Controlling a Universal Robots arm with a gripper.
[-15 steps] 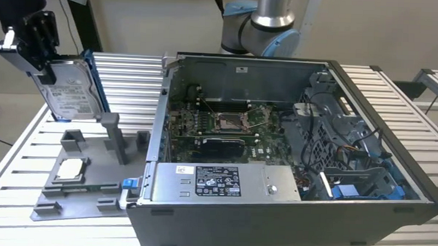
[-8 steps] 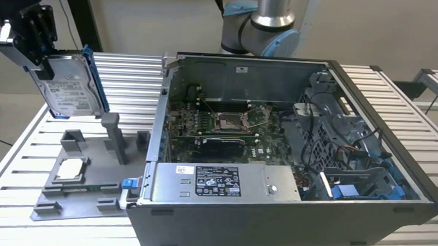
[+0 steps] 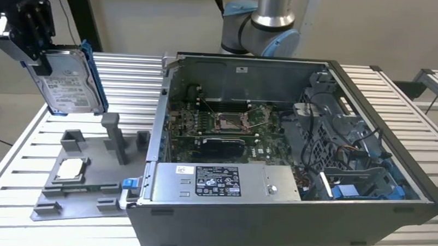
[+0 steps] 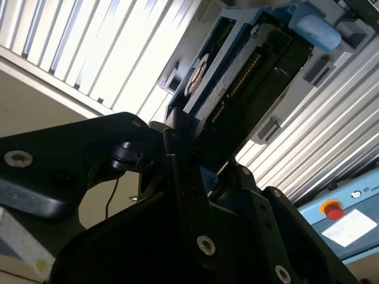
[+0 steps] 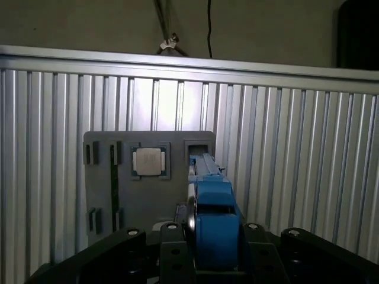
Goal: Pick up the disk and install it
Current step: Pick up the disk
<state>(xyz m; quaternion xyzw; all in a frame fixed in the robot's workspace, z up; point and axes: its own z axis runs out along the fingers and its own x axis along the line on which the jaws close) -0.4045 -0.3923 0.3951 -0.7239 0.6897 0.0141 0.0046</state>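
Fingers (image 5: 173, 255): the gripper (image 3: 39, 56) is clamping the disk (image 3: 71, 85) between two black fingers, one on each side of its blue carrier.
Disk: is hanging upright in the air at the exterior view's left, label showing.
Beneath: a grey fixture tray (image 3: 104, 180) is lying on the slatted table (image 3: 394, 107), carrying a small silver chip (image 3: 70, 168).
Case: an open computer case (image 3: 274, 223) is standing beside the tray, apart from the disk.

Blue-framed disk (image 3: 71, 85), upright, tilted, label showing, held aloft
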